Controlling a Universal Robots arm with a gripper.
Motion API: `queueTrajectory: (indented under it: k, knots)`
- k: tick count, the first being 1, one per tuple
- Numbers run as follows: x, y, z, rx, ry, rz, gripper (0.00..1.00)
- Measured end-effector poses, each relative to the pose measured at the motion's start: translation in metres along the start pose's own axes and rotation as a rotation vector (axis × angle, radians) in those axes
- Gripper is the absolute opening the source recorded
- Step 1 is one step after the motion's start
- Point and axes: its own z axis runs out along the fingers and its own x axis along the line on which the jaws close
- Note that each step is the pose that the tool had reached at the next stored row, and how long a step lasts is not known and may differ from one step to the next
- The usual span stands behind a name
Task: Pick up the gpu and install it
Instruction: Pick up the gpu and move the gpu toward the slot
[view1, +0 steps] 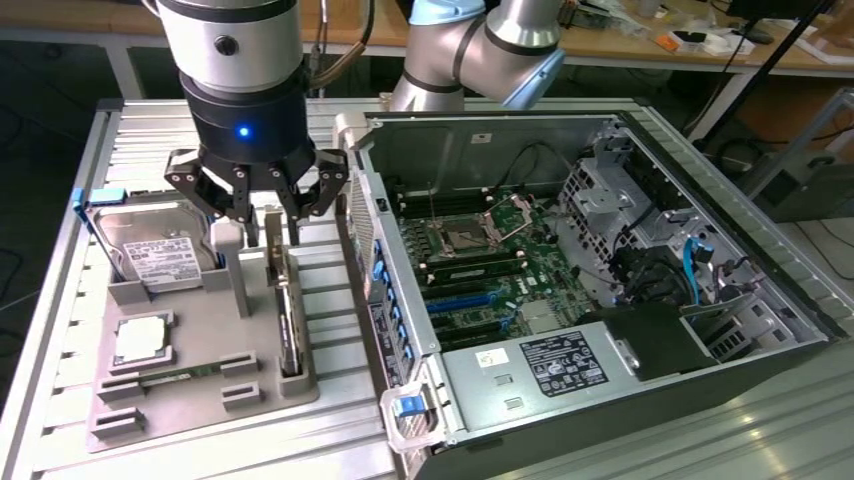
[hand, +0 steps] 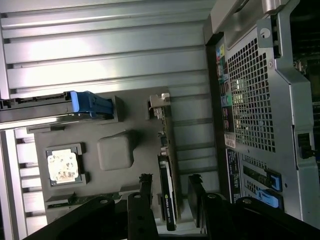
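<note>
1. Surface (view1: 140, 130): ribbed metal, carries everything.
2. Computer case (view1: 461, 150): lies on its side with the panel off. Judged: so the board slots can be reached from above.
3. Tray (view1: 200, 310): grey moulded holder just beside the case, one pocket per part. Judged: keeps each part where it can be found.
4. Pincer (view1: 271, 210): part open and hanging above the tray. The wrist view shows a finger to either side of the card's line, with no contact seen.
5. Graphics card (view1: 286, 310): stands on its long edge in the tray slot nearest the case. Judged: both flat faces are offered to the fingers. It is slim, with a black face, a green board and a silver bracket at one end.
</note>
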Motion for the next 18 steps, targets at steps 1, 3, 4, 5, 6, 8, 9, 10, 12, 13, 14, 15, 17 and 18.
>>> queueTrajectory:
  k: [1,3,4,5,6,8,9,10,12,13,14,15,17,18]
  knots:
    - [0.0,-0.0003,0.0004,-0.0002,0.0,0.0,0.42]
    - [0.0,-0.0018,0.0019,-0.0001,-0.0002,0.0,0.42]
    - [0.0,-0.0027,0.0026,0.0,-0.0001,0.0,0.42]
    - [0.0,-0.0037,0.0034,0.0,-0.0003,0.0,0.42]
    - [0.0,-0.0045,0.0042,-0.0001,-0.0003,0.0,0.42]
    - [-0.001,-0.0059,0.0056,-0.0001,-0.0003,0.0,0.42]
    - [-0.001,-0.0066,0.0063,-0.0001,-0.0003,0.0,0.42]
    - [-0.002,-0.0072,0.007,0.0,-0.0003,0.0,0.42]
    - [-0.002,-0.0085,0.0082,0.0,-0.0002,0.0,0.42]
    - [-0.003,-0.009,0.0087,0.0,-0.0003,0.0,0.42]
    - [-0.003,-0.0095,0.0093,-0.0001,-0.0003,0.0,0.42]
    - [-0.004,-0.0103,0.0101,-0.0001,-0.0003,0.0,0.42]
    - [-0.005,-0.0114,0.0112,-0.0001,-0.0003,0.0,0.42]
    - [-0.005,-0.0119,0.0117,0.0,-0.0003,0.0,0.42]
